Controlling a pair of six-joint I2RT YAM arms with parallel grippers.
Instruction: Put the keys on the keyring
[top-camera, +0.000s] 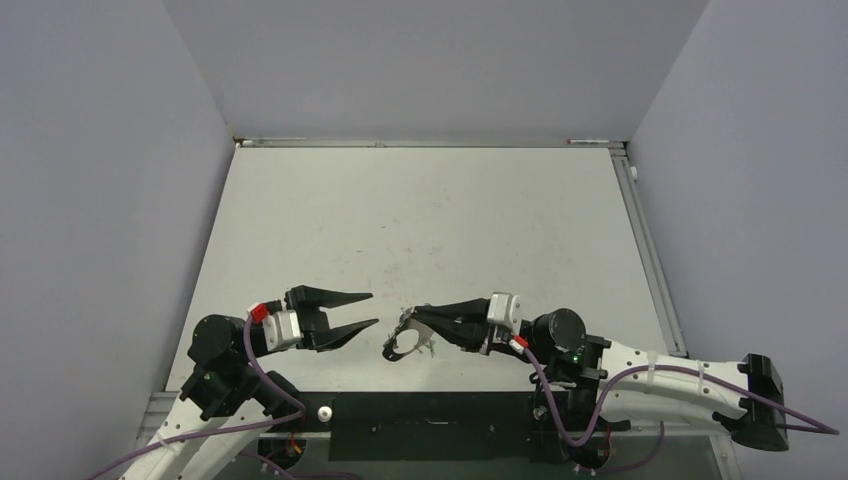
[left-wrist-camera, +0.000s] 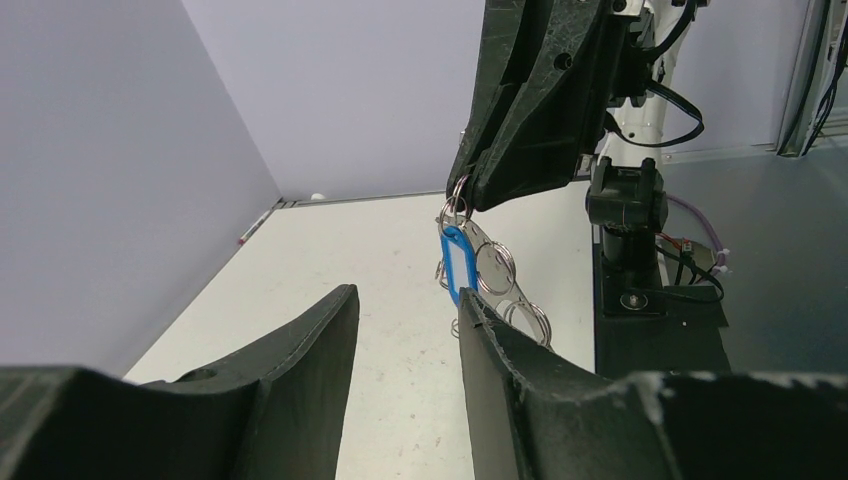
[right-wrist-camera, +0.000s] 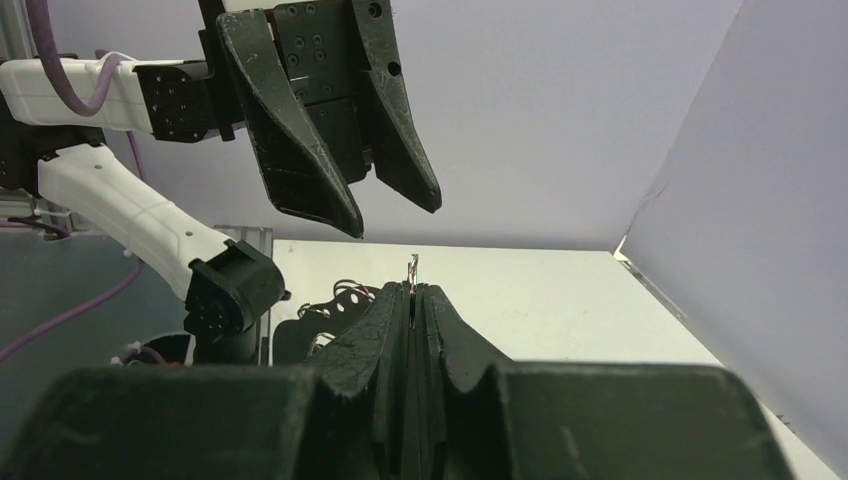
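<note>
My right gripper (top-camera: 413, 313) is shut on the thin silvery wire of the keyring (left-wrist-camera: 458, 204) and holds it above the table, near the front middle. The wire sticks up between its tips in the right wrist view (right-wrist-camera: 413, 268). A blue-capped key (left-wrist-camera: 455, 262) hangs from the wire, beside silver metal bits with small rings (left-wrist-camera: 500, 268). In the top view the bunch (top-camera: 401, 345) hangs dark under the tips. I cannot make out the green key. My left gripper (top-camera: 372, 309) is open and empty, just left of the bunch, its fingers (left-wrist-camera: 500, 350) level with the blue key.
A marker (left-wrist-camera: 251, 227) lies against the far wall's foot. Grey walls close in the table (top-camera: 420, 220) on three sides. A black base strip (top-camera: 430, 412) runs along the near edge between the arm bases.
</note>
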